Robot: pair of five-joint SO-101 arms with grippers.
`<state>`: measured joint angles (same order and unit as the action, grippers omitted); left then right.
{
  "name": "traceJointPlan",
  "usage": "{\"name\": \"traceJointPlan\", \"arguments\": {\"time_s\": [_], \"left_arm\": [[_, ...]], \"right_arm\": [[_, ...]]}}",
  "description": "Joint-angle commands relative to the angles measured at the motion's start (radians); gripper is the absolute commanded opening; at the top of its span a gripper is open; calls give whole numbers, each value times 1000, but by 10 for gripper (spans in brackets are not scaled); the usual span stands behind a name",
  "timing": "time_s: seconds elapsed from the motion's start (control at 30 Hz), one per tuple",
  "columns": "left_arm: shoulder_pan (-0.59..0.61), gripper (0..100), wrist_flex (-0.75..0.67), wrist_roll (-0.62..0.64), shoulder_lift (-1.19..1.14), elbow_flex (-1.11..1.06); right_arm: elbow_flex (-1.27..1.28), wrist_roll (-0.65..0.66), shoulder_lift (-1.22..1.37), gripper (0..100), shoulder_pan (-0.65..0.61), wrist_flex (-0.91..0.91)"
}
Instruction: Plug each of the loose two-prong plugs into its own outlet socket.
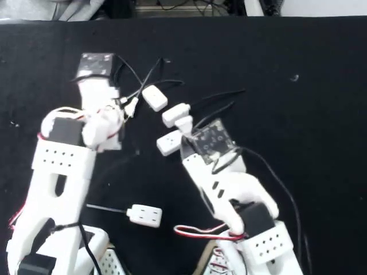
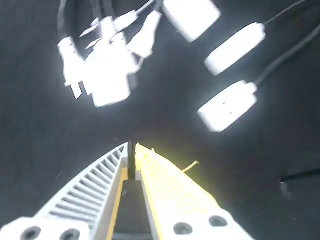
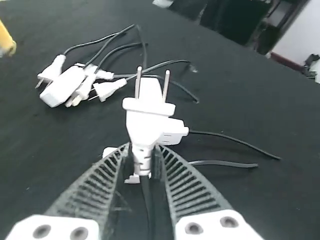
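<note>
My right gripper (image 3: 142, 150) clamps a white two-prong plug (image 3: 149, 115) by its body, prongs pointing away from me, above the black table (image 3: 250, 100). My left gripper (image 2: 132, 147) is closed on nothing, tips touching, near a heap of loose plugs (image 2: 107, 70). White outlet sockets (image 2: 227, 105) lie beside the heap; a lone socket (image 1: 144, 215) lies well apart.

The table (image 1: 321, 172) has a matte black top with a few pale specks. Past the table's far edge runs a pale strip crossed by dark cables (image 1: 172, 6). Beyond the table, the right wrist view shows dark, indistinct furnishings (image 3: 235, 20) before a white wall (image 3: 302, 30), with a reddish strip (image 3: 284, 59) at the wall's foot.
</note>
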<state>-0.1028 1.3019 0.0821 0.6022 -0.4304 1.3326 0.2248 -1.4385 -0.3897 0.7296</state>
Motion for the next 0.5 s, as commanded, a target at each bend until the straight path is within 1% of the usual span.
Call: {"name": "traceJointPlan", "arguments": {"time_s": [0.0,0.1,0.17,0.23,0.33,0.4,0.47], "left_arm": [[-93,30,-86,126,15,59],[-185,30,-115,229,38,59],[-248,30,-127,252,95,45],[-286,30,-166,250,175,13],[-303,30,-267,250,321,-90],[-306,32,-364,250,411,-197],[-340,33,-465,239,491,-323]], "right_arm": [[21,-11,-25,11,38,-81],[31,-11,-4,11,43,-104],[27,-11,16,11,43,-104],[24,-11,42,11,43,-106],[4,-11,81,11,41,-106],[-13,-11,110,11,41,-106],[-21,-11,136,11,41,-115]]}}
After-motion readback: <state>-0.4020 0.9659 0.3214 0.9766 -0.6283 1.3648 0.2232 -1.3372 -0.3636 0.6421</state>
